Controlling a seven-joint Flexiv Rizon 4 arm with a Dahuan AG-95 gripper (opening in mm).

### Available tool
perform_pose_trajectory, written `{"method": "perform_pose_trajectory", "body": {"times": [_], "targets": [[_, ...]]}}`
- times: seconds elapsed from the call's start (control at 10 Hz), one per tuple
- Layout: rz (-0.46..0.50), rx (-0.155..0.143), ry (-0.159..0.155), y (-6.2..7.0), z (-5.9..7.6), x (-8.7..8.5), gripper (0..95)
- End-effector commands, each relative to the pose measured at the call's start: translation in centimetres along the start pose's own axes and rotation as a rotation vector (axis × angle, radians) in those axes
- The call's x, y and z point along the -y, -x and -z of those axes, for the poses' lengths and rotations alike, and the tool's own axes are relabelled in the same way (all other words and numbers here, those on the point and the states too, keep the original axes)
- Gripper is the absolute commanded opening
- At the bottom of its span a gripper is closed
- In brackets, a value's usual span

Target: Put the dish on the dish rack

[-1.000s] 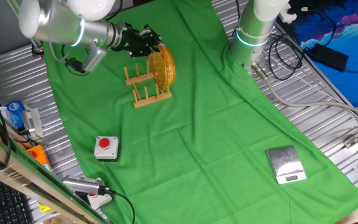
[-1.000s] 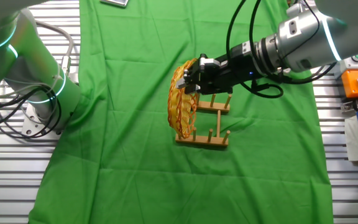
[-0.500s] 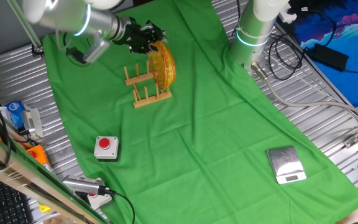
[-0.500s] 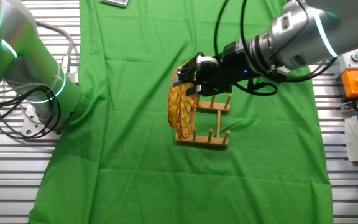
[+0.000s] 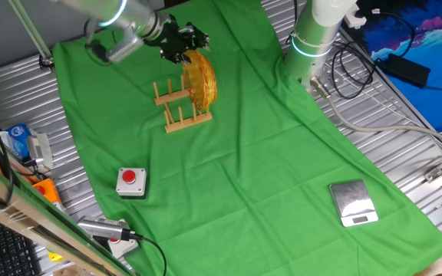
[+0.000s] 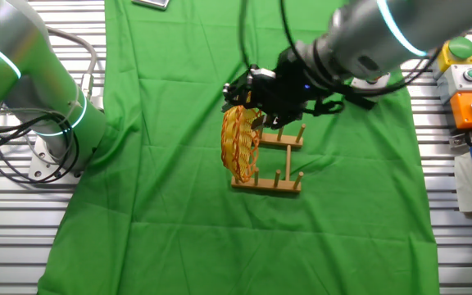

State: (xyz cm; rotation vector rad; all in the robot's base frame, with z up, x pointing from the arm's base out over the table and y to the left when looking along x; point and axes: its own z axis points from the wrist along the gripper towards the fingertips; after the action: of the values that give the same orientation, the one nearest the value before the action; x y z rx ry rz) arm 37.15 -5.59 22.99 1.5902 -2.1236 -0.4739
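The dish (image 5: pixel 201 81), a yellow woven plate, stands on edge in the end slot of the dish rack (image 5: pixel 176 115), leaning on the pegs. In the other fixed view the dish (image 6: pixel 239 144) stands at the left end of the dish rack (image 6: pixel 279 187). My gripper (image 5: pixel 188 44) hovers just above the dish's top rim, jaws slightly apart and holding nothing. In the other fixed view the gripper (image 6: pixel 245 88) is above the dish's top edge, with the arm reaching in from the right.
A red button box (image 5: pixel 131 181) and a small scale (image 5: pixel 353 203) lie on the green cloth. A second arm's base (image 5: pixel 313 37) stands at the cloth's edge. Button boxes (image 6: pixel 468 106) sit on the metal table.
The gripper has let go of the dish's top rim and stayed close to it. The dish has stayed upright in the rack.
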Motion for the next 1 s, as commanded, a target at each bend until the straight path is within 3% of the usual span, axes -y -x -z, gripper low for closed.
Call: {"method": "perform_pose_trajectory", "body": {"times": [0.1, 0.5, 0.6, 1.0], "targets": [[-0.121, 0.052, -0.135, 0.05, -0.07, 0.14, 57.0], [-0.134, 0.06, -0.15, 0.29, -0.15, 0.36, 57.0], [-0.134, 0.065, -0.153, 0.43, -0.18, 0.47, 76.0], [-0.117, 0.073, -0.142, 0.59, -0.29, 0.65, 76.0]]}}
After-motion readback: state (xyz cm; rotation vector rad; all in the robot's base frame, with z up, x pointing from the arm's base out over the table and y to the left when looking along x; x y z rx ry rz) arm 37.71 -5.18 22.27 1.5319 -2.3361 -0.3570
